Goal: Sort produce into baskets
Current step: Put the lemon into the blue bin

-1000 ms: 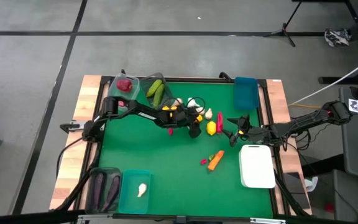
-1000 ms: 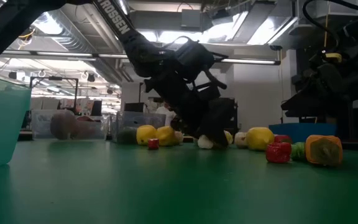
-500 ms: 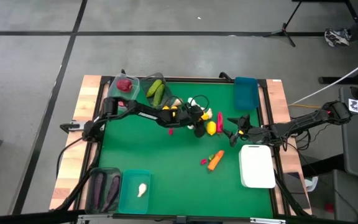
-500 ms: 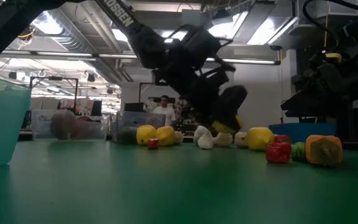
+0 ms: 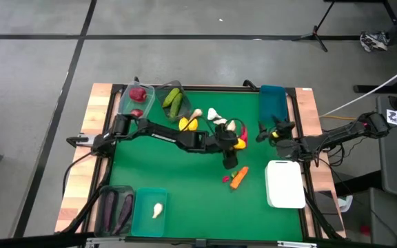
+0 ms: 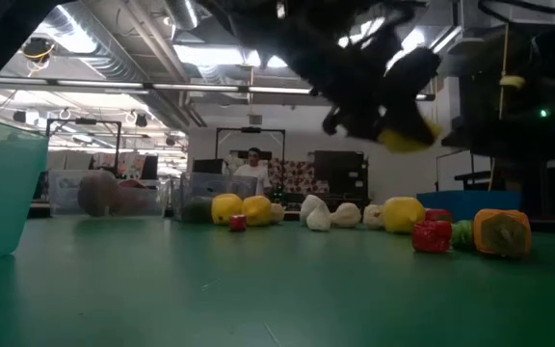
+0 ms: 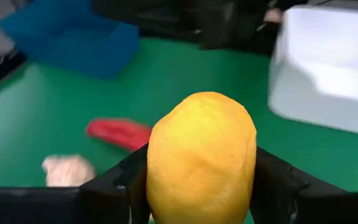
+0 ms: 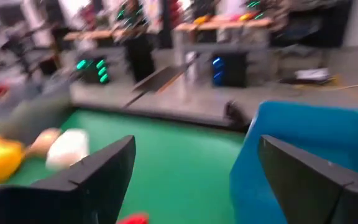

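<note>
left gripper clamped on a lemon, lifted above the mat near the white tray; keep the squeeze steady and carry it level to its tub, right gripper waits empty, fingers spread, by the blue tub

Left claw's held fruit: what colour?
Yellow, a lemon clamped in the left claw; clearest in the left wrist view.

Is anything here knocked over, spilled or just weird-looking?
Nothing is spilled or broken. Loose garlic bulbs and a carrot lie on the mat, simply unsorted. The left gripper holds a lemon in the air; the right gripper hangs open near the blue tub.
</note>
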Controlling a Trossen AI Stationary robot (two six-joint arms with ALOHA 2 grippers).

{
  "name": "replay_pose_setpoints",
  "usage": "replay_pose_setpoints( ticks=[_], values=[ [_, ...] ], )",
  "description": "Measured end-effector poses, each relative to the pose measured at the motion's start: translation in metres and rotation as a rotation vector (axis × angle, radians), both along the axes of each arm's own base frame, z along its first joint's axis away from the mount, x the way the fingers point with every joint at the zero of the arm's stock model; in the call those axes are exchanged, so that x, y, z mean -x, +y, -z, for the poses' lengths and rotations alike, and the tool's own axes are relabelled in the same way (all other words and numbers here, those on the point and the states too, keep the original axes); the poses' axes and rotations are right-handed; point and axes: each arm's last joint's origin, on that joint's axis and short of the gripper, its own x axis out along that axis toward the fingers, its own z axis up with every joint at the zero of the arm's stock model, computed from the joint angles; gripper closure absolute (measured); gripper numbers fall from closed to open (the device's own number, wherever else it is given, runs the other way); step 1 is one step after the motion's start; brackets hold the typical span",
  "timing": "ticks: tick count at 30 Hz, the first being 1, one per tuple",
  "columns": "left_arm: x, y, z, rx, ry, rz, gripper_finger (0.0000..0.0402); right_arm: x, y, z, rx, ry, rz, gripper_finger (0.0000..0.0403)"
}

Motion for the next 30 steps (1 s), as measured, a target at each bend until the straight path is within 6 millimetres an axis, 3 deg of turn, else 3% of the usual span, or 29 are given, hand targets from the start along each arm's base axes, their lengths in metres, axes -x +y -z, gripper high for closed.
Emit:
replay_pose_setpoints(
  ticks=[4,7,14,19,24,30],
  values=[
    [-0.005,-0.003,-0.015,-0.042,-0.029,0.032,0.0205,-0.006,-0.005,-0.027,0.035,-0.002,0.068,0.0066],
    [-0.008,0.008,-0.022,-0.073,-0.040,0.025,0.0205,-0.010,-0.011,-0.055,0.059,0.026,0.077,0.0066],
    [-0.007,0.072,-0.031,0.008,-0.086,-0.052,0.0204,-0.001,-0.018,-0.133,0.110,0.072,0.111,0.0066],
    [-0.002,0.125,-0.042,0.115,-0.176,-0.120,0.0204,0.017,-0.020,-0.175,0.116,0.089,0.106,0.0066],
    [0.003,0.157,-0.052,0.181,-0.300,-0.129,0.0204,0.026,-0.020,-0.186,0.116,0.119,0.021,0.0066],
    [-0.003,0.150,-0.073,0.208,-0.502,0.071,0.0204,0.023,-0.016,-0.173,0.041,0.140,-0.243,0.0066]
  ],
)
